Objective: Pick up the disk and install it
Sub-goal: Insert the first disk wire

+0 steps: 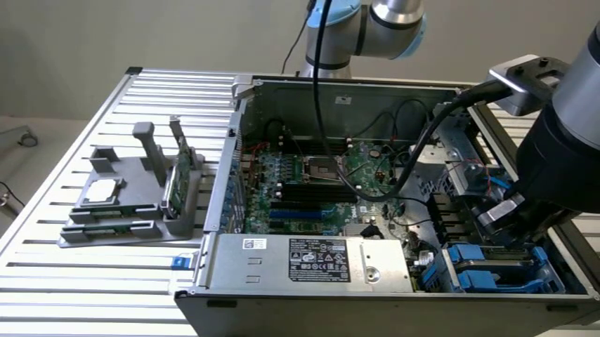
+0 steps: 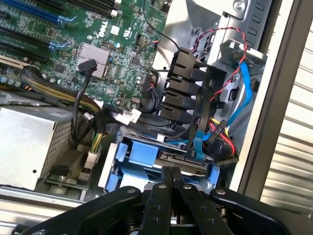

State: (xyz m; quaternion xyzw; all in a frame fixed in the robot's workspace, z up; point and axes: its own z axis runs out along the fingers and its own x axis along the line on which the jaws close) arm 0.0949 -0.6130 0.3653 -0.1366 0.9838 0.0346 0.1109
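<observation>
The black metal claw (image 2: 171,172), its fingers pinched together on nothing, points at the blue-framed silver-grey disk (image 2: 164,155) just beyond its tips.

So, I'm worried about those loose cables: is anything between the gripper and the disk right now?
Nothing visible. The shut gripper sits right at the near edge of the disk. The blue cable and the coloured wires cross just beyond the disk, not between the two.
</observation>
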